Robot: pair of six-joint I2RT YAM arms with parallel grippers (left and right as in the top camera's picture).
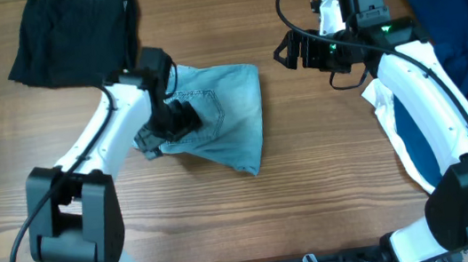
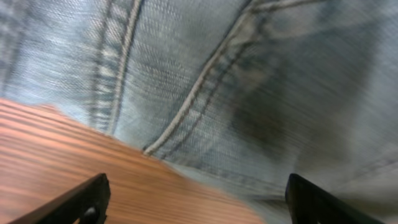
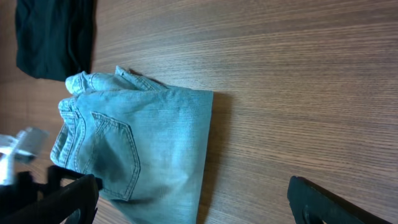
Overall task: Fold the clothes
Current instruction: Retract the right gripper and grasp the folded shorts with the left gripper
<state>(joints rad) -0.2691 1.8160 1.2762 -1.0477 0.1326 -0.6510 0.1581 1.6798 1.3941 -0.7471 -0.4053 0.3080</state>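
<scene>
The pale light-blue denim shorts (image 1: pixel 227 114) lie folded in the middle of the table, a stitched back pocket facing up. They also show in the left wrist view (image 2: pixel 236 81) and the right wrist view (image 3: pixel 149 143). My left gripper (image 1: pixel 177 120) is open, low over the shorts' left part near the waistband, its fingertips (image 2: pixel 199 202) spread over the fabric edge and bare wood. My right gripper (image 1: pixel 289 53) is open and empty, hovering to the right of the shorts, its fingers (image 3: pixel 193 202) apart.
A black garment (image 1: pixel 74 34) lies at the back left. Dark navy clothes (image 1: pixel 451 6) are piled at the back right, with a white and navy piece (image 1: pixel 398 120) under the right arm. The table is wood.
</scene>
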